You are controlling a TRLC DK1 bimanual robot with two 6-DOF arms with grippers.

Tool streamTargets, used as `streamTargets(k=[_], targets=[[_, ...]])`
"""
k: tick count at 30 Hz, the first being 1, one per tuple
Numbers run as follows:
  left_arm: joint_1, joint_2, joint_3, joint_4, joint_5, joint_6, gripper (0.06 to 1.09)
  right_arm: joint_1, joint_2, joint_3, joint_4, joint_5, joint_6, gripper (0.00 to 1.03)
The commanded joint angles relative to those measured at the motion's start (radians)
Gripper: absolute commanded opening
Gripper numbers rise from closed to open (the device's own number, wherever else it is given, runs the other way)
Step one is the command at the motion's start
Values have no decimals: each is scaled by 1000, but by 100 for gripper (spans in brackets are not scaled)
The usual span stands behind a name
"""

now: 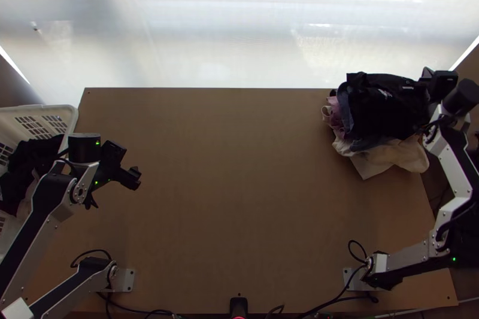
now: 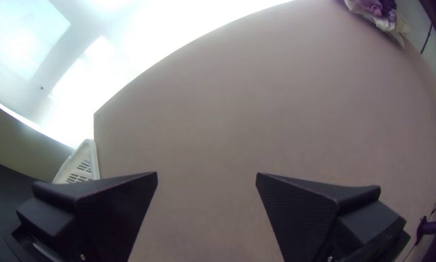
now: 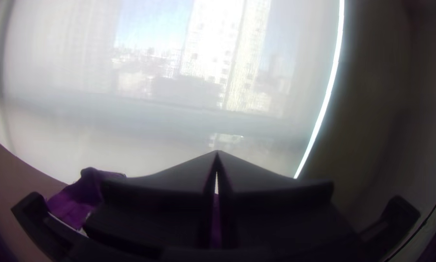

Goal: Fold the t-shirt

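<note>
Clothes (image 1: 383,109) in bunched, dark-topped heap

Clothing heap (image 1: 347,121), t-shirt indistinct: black cloth (image 1: 383,109) lying bunched over cream cloth (image 1: 392,157), occupying the counter's (image 1: 239,187) far right corner.

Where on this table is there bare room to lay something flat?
Bare wood spans the middle of the table, between the left gripper and the clothes pile, reaching the far edge. It is crowded at far right, with the pile beside the right gripper, and at left by the basket.
</note>
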Motion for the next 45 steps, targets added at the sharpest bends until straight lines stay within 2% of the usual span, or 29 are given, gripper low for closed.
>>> streamTargets(k=[1,10,15,19,23,36,45], targets=[[13,-18,-29,-1,-3,1,104,10,124,162,-89,-46,181,3],[17,-20,-29,-9,-18,9,104,-10,196,223,-202,-191,489,3],[17,-20,-34,-7,-20,10,104,-4,159,166,-213,-227,572,3],[17,-20,-40,-5,-21,13,104,51,93,48,-147,-223,510,3],[19,-26,-49,-4,-26,16,104,99,64,-36,-145,-205,449,3],[25,-79,-117,-4,-32,24,104,120,52,-210,-84,-164,412,3],[31,-104,-151,-4,-40,29,104,120,130,-211,-47,-156,355,3]])
